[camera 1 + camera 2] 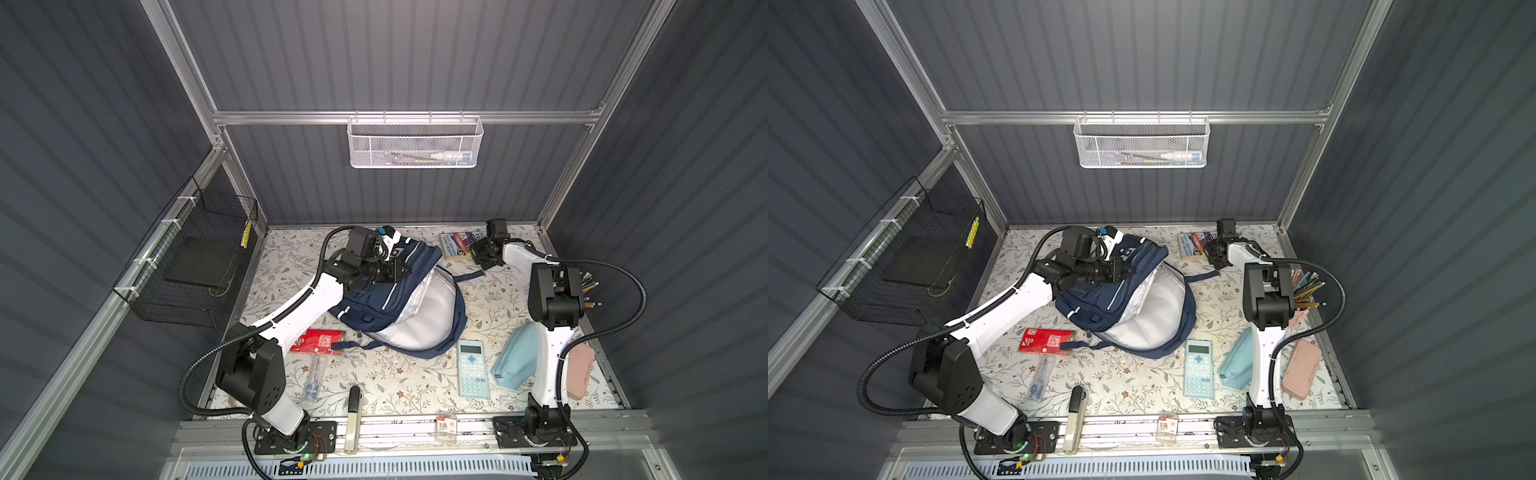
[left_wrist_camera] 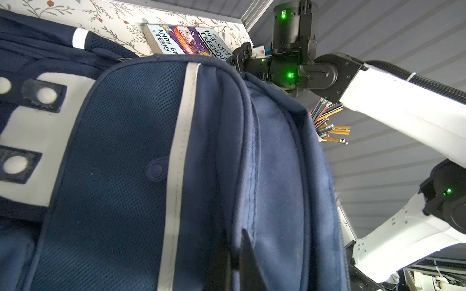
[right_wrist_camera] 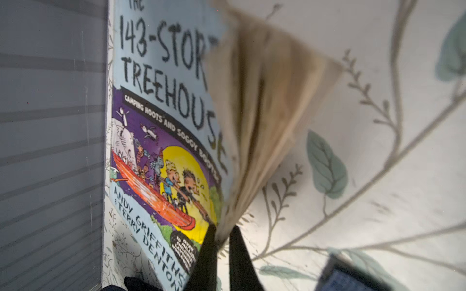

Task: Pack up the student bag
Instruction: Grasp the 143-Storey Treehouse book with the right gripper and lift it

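Lying unzipped, the student bag (image 1: 386,301) shows pale lining (image 1: 434,311) inside.

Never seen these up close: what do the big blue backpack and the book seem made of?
The student bag: matte navy woven fabric, judging by the mesh weave and stitched seams; grey stripes look shiny. The book: paper, with a printed, probably glossy cover and yellowed, fanned pages.

left arm (image 1: 307,303) extended forward, left fingers (image 2: 248,262) pinched shut; right arm (image 1: 549,361) reaching far forward, right fingers (image 3: 205,262) clamped.
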`<action>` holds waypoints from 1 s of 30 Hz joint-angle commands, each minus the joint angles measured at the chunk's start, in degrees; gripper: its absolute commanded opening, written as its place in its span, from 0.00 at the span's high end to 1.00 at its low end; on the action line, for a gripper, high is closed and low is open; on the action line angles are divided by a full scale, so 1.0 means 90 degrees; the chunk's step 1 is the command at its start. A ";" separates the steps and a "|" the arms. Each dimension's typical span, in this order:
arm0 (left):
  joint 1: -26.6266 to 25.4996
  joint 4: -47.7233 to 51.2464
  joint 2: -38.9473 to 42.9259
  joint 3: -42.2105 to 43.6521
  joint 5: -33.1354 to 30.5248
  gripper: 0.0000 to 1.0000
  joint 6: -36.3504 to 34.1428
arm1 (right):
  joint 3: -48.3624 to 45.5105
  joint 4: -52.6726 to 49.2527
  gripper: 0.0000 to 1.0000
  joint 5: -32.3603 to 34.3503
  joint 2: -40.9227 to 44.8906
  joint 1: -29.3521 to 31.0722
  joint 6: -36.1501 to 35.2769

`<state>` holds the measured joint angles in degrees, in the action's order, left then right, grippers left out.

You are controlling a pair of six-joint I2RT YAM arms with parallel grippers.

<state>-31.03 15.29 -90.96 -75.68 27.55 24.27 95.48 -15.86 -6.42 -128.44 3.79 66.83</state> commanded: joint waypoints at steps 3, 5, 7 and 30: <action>0.0049 -0.0367 0.0370 0.0071 0.0078 1.00 0.0004 | -0.0818 -0.0228 0.96 0.0286 0.0557 -0.0031 -0.0432; 0.0049 -0.0407 0.0355 0.0088 0.0108 1.00 0.0008 | -0.0958 -0.0431 0.96 0.0415 0.0787 -0.0039 -0.0750; 0.0049 -0.0404 0.0355 0.0085 0.0146 1.00 0.0016 | -0.1164 -0.0590 0.95 0.0555 0.1064 -0.0045 -0.1116; 0.0054 -0.0310 0.0630 0.0284 0.0142 1.00 0.0004 | -0.1891 -0.0762 0.22 0.0283 0.1372 -0.0176 -0.1514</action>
<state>-31.03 15.22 -88.62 -72.95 27.29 24.23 78.94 -24.03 -3.36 -114.96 1.85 51.03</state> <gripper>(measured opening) 0.069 0.787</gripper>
